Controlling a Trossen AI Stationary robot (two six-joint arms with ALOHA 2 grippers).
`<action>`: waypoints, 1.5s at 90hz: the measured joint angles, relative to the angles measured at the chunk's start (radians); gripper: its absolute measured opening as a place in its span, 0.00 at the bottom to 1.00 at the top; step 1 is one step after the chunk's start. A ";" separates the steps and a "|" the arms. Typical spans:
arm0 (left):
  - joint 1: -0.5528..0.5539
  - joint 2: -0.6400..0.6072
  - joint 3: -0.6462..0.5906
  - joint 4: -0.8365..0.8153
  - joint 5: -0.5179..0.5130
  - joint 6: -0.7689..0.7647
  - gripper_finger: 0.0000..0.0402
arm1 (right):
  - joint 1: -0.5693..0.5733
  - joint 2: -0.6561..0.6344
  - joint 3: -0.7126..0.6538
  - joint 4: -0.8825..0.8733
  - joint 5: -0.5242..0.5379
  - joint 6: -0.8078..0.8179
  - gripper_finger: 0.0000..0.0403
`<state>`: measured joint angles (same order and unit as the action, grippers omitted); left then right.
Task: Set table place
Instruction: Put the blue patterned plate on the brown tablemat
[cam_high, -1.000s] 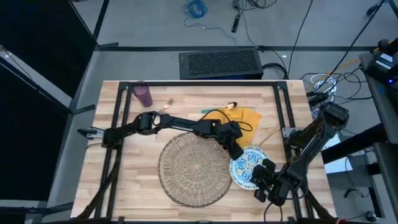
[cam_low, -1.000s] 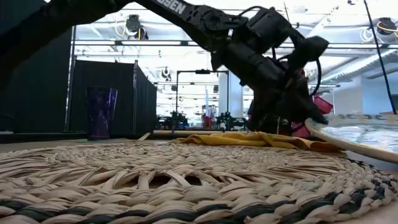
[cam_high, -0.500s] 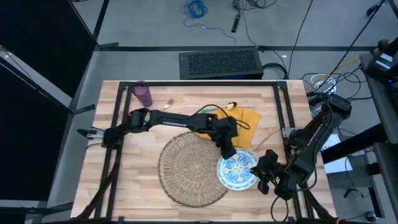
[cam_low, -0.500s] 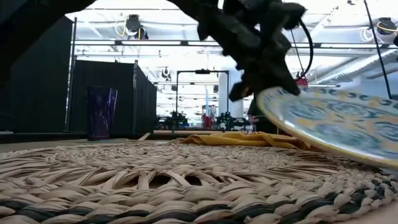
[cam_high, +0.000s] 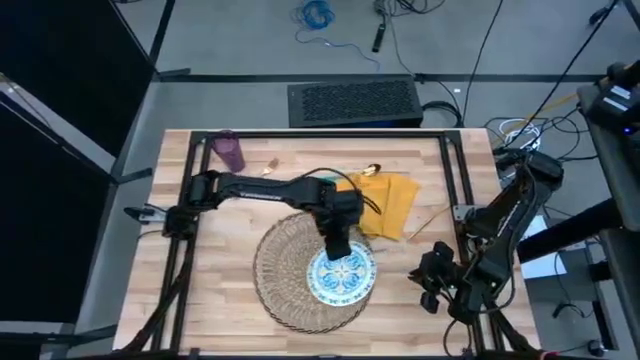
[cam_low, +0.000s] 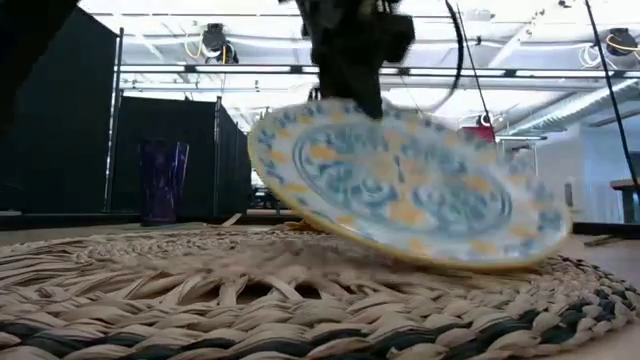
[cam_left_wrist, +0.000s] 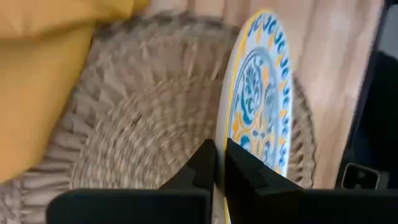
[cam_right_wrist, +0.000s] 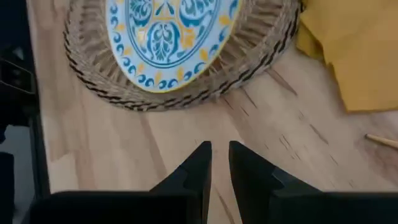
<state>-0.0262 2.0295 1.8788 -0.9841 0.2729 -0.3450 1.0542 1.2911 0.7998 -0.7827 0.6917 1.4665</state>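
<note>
Plate (cam_high: 343, 277) carried onto placemat (cam_high: 285, 270), left gripper (cam_high: 337, 248) pinching its rim; napkin (cam_high: 385, 200) beside; right gripper (cam_high: 432, 280) empty, nearly closed

left arm stretched way across to mid-table, left gripper (cam_high: 337, 248) pinched tight, right arm folded near the right edge, right gripper (cam_high: 428, 283) fingers nearly together

High view straight down over table (cam_high: 210, 250), low view level across placemat (cam_low: 200, 290), wrist views close past fingers (cam_left_wrist: 205, 165), all sharing plate (cam_high: 342, 277)
</note>
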 joint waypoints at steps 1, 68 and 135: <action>-0.002 -0.013 -0.007 0.003 -0.010 -0.003 0.00 | 0.003 0.000 0.000 -0.001 0.005 0.002 0.11; -0.100 -0.471 -0.988 0.818 -0.052 -0.381 0.00 | -0.071 -0.004 0.001 -0.026 0.042 0.048 0.11; -0.091 -0.473 -1.099 0.855 -0.145 -0.383 0.05 | -0.235 -0.027 0.001 0.073 -0.096 -0.125 0.11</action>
<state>-0.1173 1.5567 0.7795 -0.1294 0.1282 -0.7277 0.8190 1.2640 0.8009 -0.7096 0.5954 1.3415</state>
